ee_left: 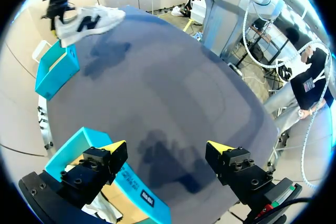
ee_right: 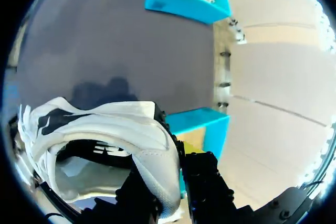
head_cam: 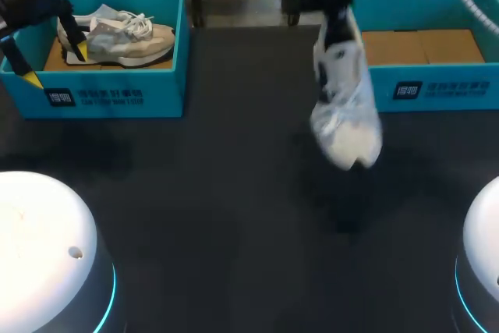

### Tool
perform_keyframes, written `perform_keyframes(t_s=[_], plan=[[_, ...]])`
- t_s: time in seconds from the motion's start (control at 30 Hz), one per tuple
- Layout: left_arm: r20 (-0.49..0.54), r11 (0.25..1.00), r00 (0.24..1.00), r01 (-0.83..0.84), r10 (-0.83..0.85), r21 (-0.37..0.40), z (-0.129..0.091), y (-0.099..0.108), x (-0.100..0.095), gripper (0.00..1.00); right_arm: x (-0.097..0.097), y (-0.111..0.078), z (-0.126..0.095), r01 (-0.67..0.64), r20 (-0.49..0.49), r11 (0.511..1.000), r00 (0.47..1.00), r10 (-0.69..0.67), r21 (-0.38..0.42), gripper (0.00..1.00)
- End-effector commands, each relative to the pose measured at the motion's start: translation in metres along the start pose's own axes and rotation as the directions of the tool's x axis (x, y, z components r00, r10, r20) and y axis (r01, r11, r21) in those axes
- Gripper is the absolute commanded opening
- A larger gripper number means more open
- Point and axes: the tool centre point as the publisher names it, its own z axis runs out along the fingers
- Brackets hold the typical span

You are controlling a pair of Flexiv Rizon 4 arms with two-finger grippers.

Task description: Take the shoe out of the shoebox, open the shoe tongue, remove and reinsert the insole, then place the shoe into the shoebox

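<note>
one sneaker (head_cam: 121, 37) in left shoebox (head_cam: 117, 95), left gripper (ee_left: 165, 148) apart, right gripper (ee_right: 173, 177) clamped on white shoe (head_cam: 347, 111)

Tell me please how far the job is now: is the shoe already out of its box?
Done: the white shoe is out; the right shoebox shows only bare cardboard. In hand: the right jaws are shut on it, holding it above the table. To do: no loose insole shows, so tongue, insole and the return remain. The left jaws are open at the left shoebox, where a second shoe lies.
</note>
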Motion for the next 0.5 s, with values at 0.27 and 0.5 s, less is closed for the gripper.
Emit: perform_keyframes(t_s=[0.27, 0.5], plan=[[-0.002, 1.0, 1.0, -0.001, 0.001, -0.004, 0.0, 0.0, 0.0, 1.0, -0.056, -0.079, 0.005, 0.039, -0.069, 0.997, 0.997, -0.043, -0.068, 0.0], [-0.002, 1.0, 1.0, -0.001, 0.001, -0.004, 0.0, 0.0, 0.0, 1.0, -0.056, -0.079, 0.005, 0.039, -0.069, 0.997, 0.997, -0.043, -0.068, 0.0]])
